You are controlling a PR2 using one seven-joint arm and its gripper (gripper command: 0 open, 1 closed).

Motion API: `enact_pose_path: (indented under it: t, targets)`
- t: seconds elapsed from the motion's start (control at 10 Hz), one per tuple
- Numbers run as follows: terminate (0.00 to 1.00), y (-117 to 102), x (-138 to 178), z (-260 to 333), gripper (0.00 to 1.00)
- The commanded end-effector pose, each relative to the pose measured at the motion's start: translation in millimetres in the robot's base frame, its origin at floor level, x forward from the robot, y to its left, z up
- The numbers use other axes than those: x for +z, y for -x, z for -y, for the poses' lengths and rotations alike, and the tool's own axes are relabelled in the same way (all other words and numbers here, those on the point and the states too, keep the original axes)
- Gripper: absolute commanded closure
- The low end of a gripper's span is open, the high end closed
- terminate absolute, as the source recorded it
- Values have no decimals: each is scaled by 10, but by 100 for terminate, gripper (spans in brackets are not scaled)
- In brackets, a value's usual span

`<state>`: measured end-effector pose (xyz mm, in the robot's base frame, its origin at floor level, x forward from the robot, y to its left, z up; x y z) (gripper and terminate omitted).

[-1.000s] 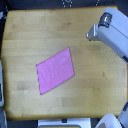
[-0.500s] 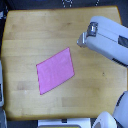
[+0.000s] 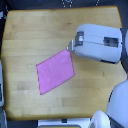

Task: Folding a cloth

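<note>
Nearest you, along the bottom edge at the exterior view's right, rounded white robot body parts point(image 3: 117, 107) overlap the wooden surface point(image 3: 30, 35). Farther in, the cloth point(image 3: 55, 71) lies flat and unfolded on the surface near its middle, turned diamond-wise, one corner pointing up toward the exterior view's right. At that corner you see the gripper point(image 3: 70, 48), its fingers at the cloth's tip; whether they are released or clenched on the fabric you cannot tell. Behind them, the bulky white arm point(image 3: 100, 42) extends to the right.
</note>
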<state>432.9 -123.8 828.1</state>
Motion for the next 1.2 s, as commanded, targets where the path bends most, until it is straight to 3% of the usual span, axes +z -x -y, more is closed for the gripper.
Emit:
enact_pose_path:
  t: [0.0,1.1]
  targets:
    - [0,80,-393,-361,0]
    - [0,185,-986,-391,0]
